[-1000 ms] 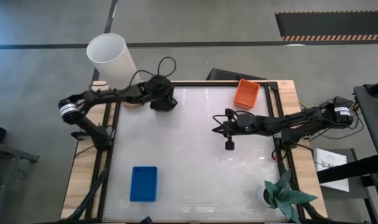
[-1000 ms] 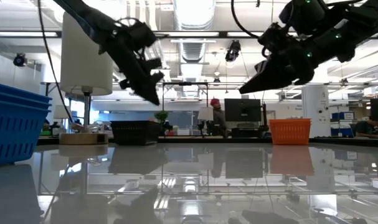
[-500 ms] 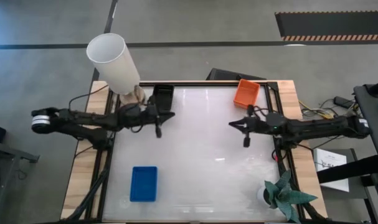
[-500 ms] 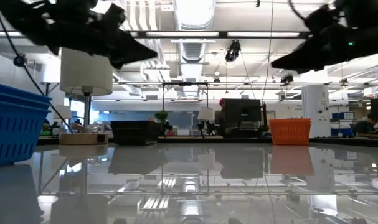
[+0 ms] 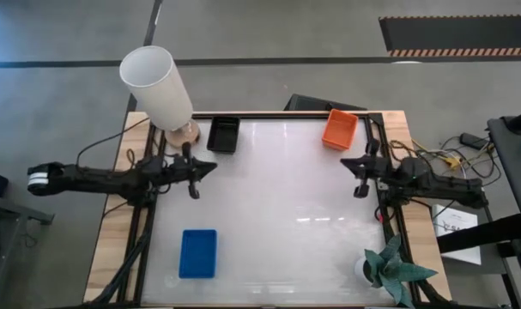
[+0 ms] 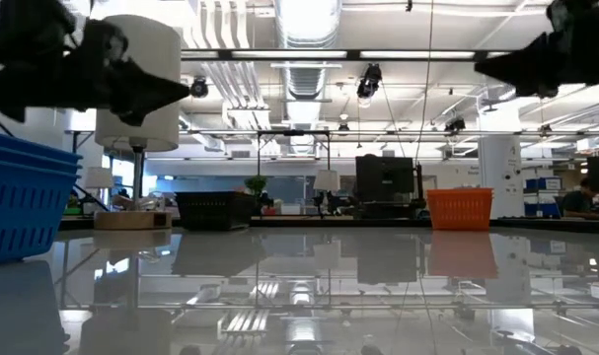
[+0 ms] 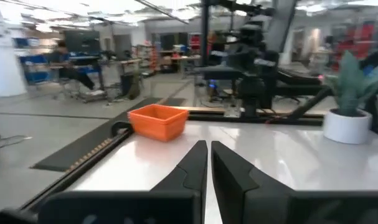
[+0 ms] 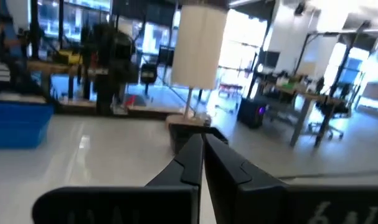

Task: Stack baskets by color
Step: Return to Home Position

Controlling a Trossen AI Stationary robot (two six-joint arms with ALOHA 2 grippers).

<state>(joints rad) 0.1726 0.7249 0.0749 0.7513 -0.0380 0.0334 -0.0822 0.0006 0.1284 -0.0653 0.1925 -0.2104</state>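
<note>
Three colours of baskets rest on their bottoms on the white table: a black basket [image 5: 223, 135] at the far left, an orange basket [image 5: 340, 129] at the far right, and blue baskets [image 5: 198, 253] near the front left, also seen in the low view [image 6: 21, 197]. My left gripper [image 5: 210, 166] hangs shut and level above the table's left edge, pointing right, with nothing in it [image 7: 208, 152]. My right gripper [image 5: 344, 162] hangs shut and level at the right edge, pointing left, also with nothing in it [image 8: 202, 146].
A tall white lampshade [image 5: 157, 86] on a wooden foot stands on the table at the far left corner, beside the black basket. A green plant in a white pot [image 5: 389, 268] sits at the near right corner. The table's middle [image 5: 286, 206] lies between the two grippers.
Both arms have drawn back from the table's middle. My left gripper left the black basket, went toward the left edge and tipped from pointing down to level. My right gripper went toward the right edge and levelled out. Both stayed shut. The baskets have not moved.
</note>
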